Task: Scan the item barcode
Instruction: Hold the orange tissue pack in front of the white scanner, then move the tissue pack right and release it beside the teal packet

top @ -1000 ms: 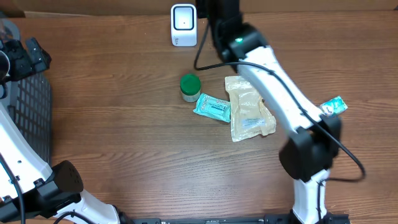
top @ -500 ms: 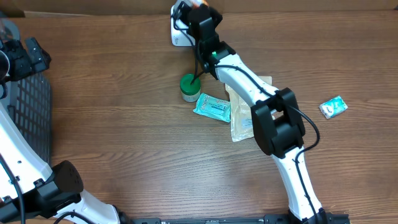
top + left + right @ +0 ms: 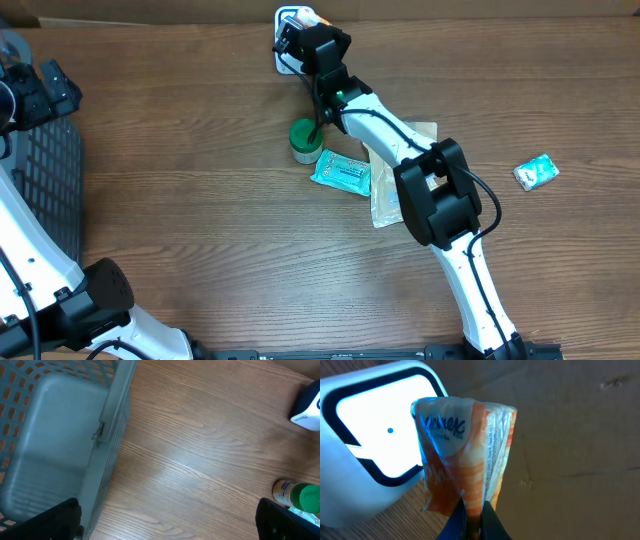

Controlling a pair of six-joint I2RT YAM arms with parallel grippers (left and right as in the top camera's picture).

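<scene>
At far left, a grey slotted plastic basket [image 3: 50,435] sits beside the left gripper [image 3: 172,521], jaws spread wide over the wood-grain table [image 3: 200,220]. Farther right, the right gripper [image 3: 472,515] pinches a soft, crinkly orange-and-white tissue pack [image 3: 465,455] just before the glossy, rounded white scanner [image 3: 365,450]. Nearby lie a green-capped bottle [image 3: 306,140], a teal packet [image 3: 342,173], a tan pouch [image 3: 385,195] and, far right, a small teal wrapper [image 3: 536,172]

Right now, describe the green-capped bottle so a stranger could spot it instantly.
Start at the white scanner at the table's far edge; just in front of it stands a small bottle, beside a teal packet. It is the only upright, round thing there, with a bright green cap.
</scene>
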